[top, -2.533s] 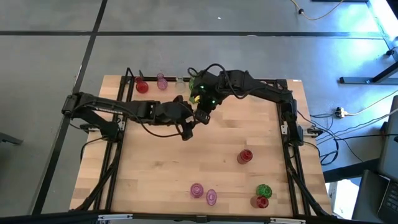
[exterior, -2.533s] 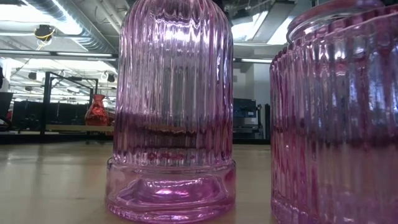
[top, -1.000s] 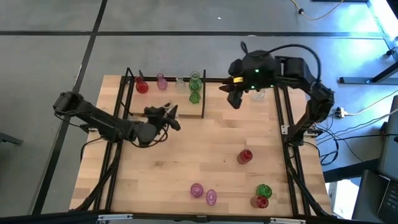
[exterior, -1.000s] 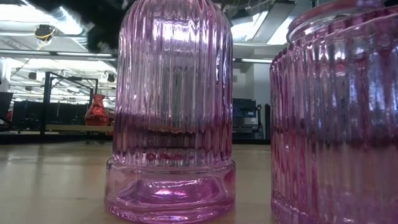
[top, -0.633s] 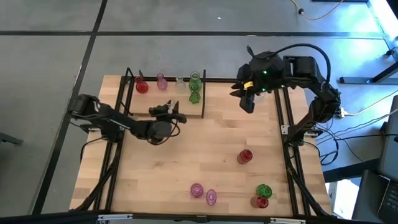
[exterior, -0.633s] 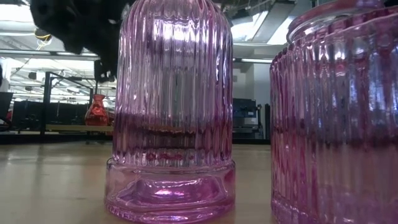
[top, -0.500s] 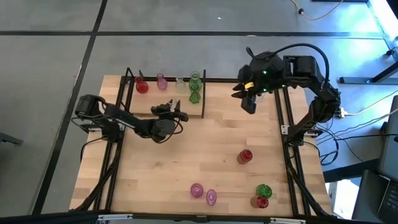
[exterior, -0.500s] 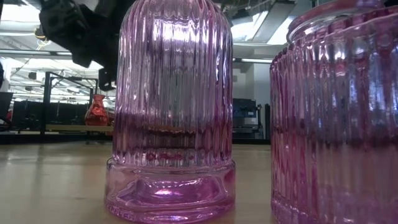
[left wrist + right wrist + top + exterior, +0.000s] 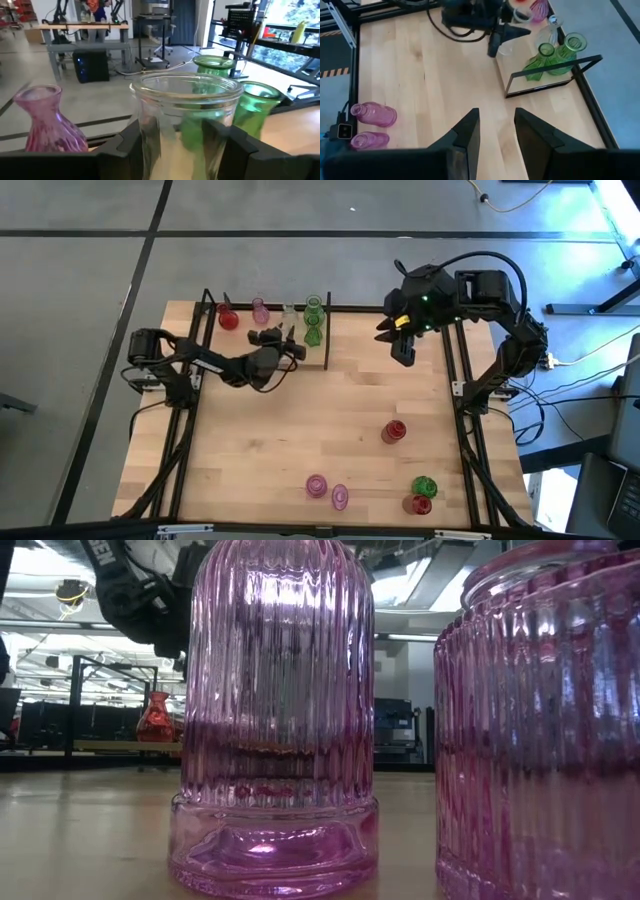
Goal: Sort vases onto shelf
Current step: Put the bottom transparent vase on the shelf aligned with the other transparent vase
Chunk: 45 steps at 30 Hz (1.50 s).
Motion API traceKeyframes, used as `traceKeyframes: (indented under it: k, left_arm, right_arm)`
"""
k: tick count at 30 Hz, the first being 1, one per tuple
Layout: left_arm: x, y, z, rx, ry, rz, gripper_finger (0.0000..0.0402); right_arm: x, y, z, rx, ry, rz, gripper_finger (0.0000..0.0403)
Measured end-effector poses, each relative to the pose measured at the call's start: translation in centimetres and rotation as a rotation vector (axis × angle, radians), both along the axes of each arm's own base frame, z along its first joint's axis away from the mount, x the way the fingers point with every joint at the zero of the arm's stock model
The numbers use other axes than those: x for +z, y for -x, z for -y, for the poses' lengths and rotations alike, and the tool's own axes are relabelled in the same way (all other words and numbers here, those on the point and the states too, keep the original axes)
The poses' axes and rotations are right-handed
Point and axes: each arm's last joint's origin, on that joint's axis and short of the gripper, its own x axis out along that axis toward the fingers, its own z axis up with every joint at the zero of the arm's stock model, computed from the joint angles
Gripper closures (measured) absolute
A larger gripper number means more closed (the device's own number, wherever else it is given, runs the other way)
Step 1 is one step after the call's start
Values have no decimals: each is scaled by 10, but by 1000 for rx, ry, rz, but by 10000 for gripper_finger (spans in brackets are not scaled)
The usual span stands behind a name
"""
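Observation:
The shelf [image 9: 327, 345] stands at the table's far left and bears a red vase [image 9: 228, 318], a pink one [image 9: 260, 310], a clear narrow-necked one [image 9: 550, 30] and two green ones [image 9: 313, 320]. My left gripper [image 9: 278, 338] reaches over the shelf board, shut on a wide-mouthed clear vase [image 9: 187, 115]. My right gripper [image 9: 403, 350] hangs high over the table's far right, open, with nothing between its fingers [image 9: 465, 140]. Further vases stand on the table: a red one [image 9: 394, 431], two pink ones [image 9: 328, 491], and a green [image 9: 424, 485] beside a red [image 9: 418, 504]. My left gripper pinches the clear vase's body just below its rim [image 9: 145, 125] between its two fingers, one on either side. The fingers lie level and come from the table's front. The vase stands upright in the hold; its foot is hidden, so whether it rests on the shelf board cannot be told.
The low view is filled by the two pink vases [image 9: 275, 720] near the table's front edge. Black frame rails run along the table's left and right edges [image 9: 465, 430]. Bare wood lies in the table's middle [image 9: 300, 420].
My left gripper has carried the clear vase toward the table's far edge, sinking from beside the shelf's near rod to over the shelf board, next to the green vases. The vase stays upright. My right gripper has shifted slightly right and tipped downward.

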Motion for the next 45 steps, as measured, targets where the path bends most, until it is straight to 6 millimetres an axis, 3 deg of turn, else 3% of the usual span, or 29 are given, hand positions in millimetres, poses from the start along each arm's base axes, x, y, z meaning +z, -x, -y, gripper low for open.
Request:
traceKeyframes:
  k: [12, 22, 45]
  left_arm:
    - [-16, 0, -31, -66, 48, 21, 239]
    - [-22, -2, -25, -75, 51, -14, 207]
    - [-17, -2, -22, -40, 3, -47, 206]
  right_arm:
    - [-1, 1, 0, 21, 18, -19, 290]
    - [-1, 1, 0, 14, 12, -18, 290]
    - [-1, 1, -2, -7, -68, -9, 290]
